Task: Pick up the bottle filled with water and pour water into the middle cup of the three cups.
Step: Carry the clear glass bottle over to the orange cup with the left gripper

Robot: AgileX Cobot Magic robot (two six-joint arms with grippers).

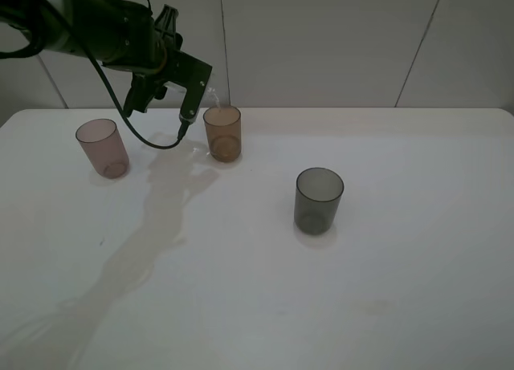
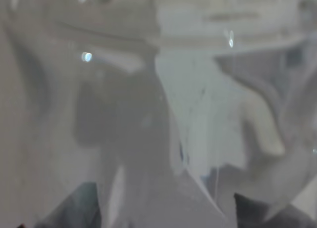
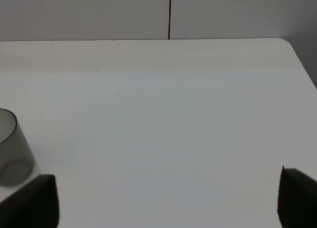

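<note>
Spillage threatens: left claw (image 1: 165, 97), clamped on the tilted bottle (image 1: 210, 91), hangs at the rim of the middle cup (image 1: 222, 135). Drift would wet the worktop (image 1: 401, 290).

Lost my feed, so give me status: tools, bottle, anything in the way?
Left tool shut on bottle, tipped over amber cup. Right tool open, away from grey cup. Pink cup stands clear; pour path unobstructed.
</note>
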